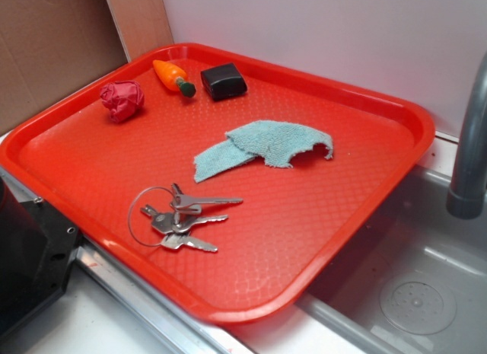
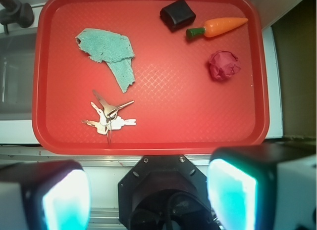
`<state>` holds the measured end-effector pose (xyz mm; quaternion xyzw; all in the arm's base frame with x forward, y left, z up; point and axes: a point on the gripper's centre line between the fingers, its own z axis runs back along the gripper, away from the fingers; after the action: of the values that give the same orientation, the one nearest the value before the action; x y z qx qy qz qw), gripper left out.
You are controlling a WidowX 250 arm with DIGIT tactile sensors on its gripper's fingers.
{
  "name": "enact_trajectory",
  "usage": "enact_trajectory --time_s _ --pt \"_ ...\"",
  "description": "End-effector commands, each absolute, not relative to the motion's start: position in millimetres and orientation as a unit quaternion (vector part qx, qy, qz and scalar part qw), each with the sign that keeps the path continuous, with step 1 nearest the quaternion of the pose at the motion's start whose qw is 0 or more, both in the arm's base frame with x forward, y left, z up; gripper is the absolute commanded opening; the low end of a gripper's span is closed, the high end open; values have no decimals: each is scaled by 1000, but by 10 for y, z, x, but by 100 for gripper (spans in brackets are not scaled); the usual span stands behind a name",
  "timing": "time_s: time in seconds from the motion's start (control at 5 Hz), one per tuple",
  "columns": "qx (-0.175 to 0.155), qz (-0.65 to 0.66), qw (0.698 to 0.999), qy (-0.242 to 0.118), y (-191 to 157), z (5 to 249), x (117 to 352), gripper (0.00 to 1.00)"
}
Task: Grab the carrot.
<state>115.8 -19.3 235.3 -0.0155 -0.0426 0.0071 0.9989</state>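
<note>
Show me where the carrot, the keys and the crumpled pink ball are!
carrot (image 1: pixel 167 72), exterior view, on its orange body.
keys (image 2: pixel 108 118), wrist view, where the bunch meets.
crumpled pink ball (image 1: pixel 122 100), exterior view, on its middle.

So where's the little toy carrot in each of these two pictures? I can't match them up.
Exterior view: the carrot lies at the far back of the red tray, left of middle, between the pink ball and the black box.
Wrist view: the carrot lies at the top right of the tray, green end pointing left.
Shared landmark: the black box, right beside the carrot's green end in both.
</note>
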Motion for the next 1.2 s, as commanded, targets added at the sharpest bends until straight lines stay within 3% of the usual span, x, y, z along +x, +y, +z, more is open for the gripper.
enact_trajectory --time_s 0.0,0.2,0.4,0.6,1.0 --pt "-16 7 999 -43 -193 2353 1158 100" --pt "4 68 996 -58 -105 2335 1306 100" --pt "-1 156 985 -79 43 2283 1497 100" --pt "10 257 962 -88 224 2111 1716 100" --pt "4 468 871 -149 705 1715 2205 100"
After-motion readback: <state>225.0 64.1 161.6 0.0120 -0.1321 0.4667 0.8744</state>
